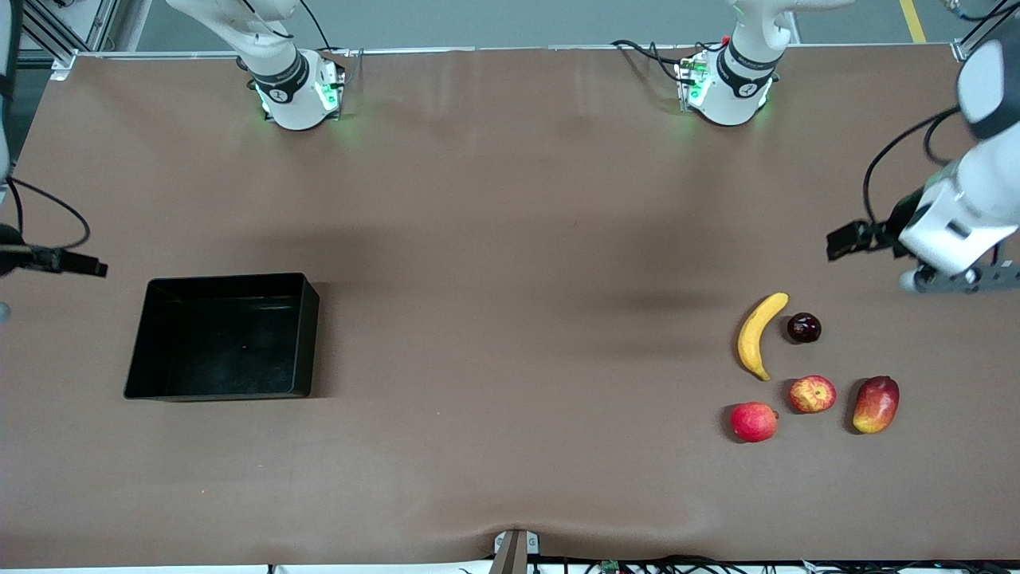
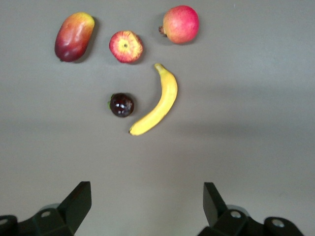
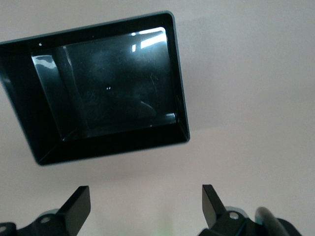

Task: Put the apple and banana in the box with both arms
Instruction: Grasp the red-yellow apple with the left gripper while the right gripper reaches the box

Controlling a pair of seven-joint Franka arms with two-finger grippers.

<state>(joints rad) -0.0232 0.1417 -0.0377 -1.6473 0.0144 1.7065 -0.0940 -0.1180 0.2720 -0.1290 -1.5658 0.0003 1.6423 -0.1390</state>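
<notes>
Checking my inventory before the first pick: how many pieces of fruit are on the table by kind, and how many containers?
Banana: 1
Apple, red with yellow streaks: 1
Evenly pinkish-red round fruit: 1
Mango: 1
Small dark round fruit: 1
Black box, nothing in it: 1
Total: 5 fruits and 1 box, 6 things.

Robotics laboratory: two arm bases (image 1: 299, 96) bolted to a brown-covered table (image 1: 510, 239), aluminium framing (image 1: 48, 32), and trailing cables (image 1: 48, 207).

You see a plain yellow banana (image 1: 758, 334), a red apple (image 1: 812, 394) streaked pale yellow, and a glossy black box (image 1: 143, 335).
</notes>
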